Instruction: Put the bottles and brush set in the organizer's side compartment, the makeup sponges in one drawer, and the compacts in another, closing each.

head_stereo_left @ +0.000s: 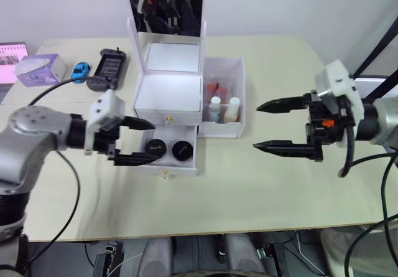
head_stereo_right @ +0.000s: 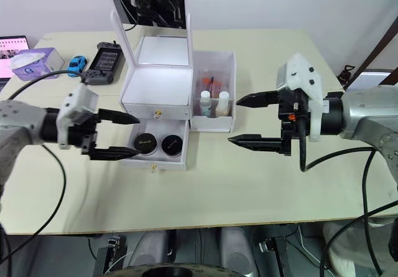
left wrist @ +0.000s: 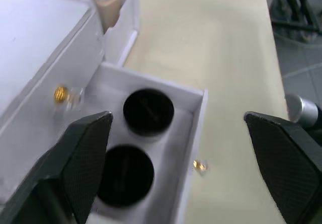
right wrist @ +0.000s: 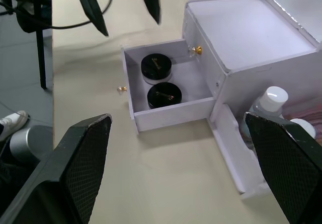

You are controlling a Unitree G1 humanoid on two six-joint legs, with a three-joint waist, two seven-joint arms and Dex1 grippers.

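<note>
Both compacts (head_stereo_left: 168, 149) lie in the open lower drawer (head_stereo_left: 166, 163); left gripper (head_stereo_left: 142, 141), released and empty, must next push it shut.

Both compacts (head_stereo_left: 168, 149) lie in the organizer's (head_stereo_left: 168, 93) open lower drawer (head_stereo_left: 166, 162), bottles (head_stereo_left: 223, 108) in its right-hand side compartment (head_stereo_left: 240, 96).

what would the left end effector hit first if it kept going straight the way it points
Probably the open lower white plastic drawer holding two round black-topped compacts; the open left end effector points right at its left side, though height is unclear.
</note>
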